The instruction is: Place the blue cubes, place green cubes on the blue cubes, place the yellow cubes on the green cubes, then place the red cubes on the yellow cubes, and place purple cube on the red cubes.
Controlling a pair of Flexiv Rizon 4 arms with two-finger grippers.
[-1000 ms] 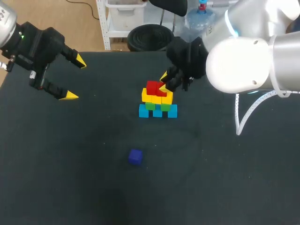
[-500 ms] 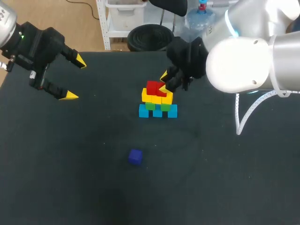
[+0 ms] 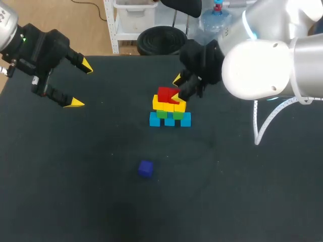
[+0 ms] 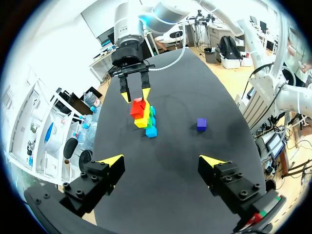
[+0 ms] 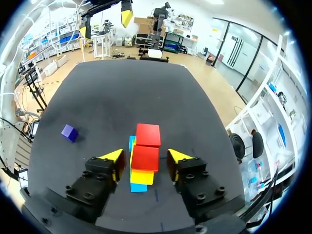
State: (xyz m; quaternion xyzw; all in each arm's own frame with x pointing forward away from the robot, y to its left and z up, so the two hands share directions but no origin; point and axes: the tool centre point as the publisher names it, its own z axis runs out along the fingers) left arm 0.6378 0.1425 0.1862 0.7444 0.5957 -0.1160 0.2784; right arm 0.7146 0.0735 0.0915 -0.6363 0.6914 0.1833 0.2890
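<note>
While head view hides the gap, right wrist view shows right gripper spread around the stack's top red cubes, not touching.
Matte purple cube sits near, alone; left gripper spread wide, far left.

Table matt black, cloth-like. Red cubes smooth, plastic-looking. Right arm shell glossy white.

My worktop reads flat matt black, with no pattern. On it I see light blue cubes, green cubes, yellow cubes and plain red cubes. The lone purple cube looks deep blue-violet. The left gripper and right gripper are black with bright yellow tips. My right arm is glossy white and silver-grey.
</note>
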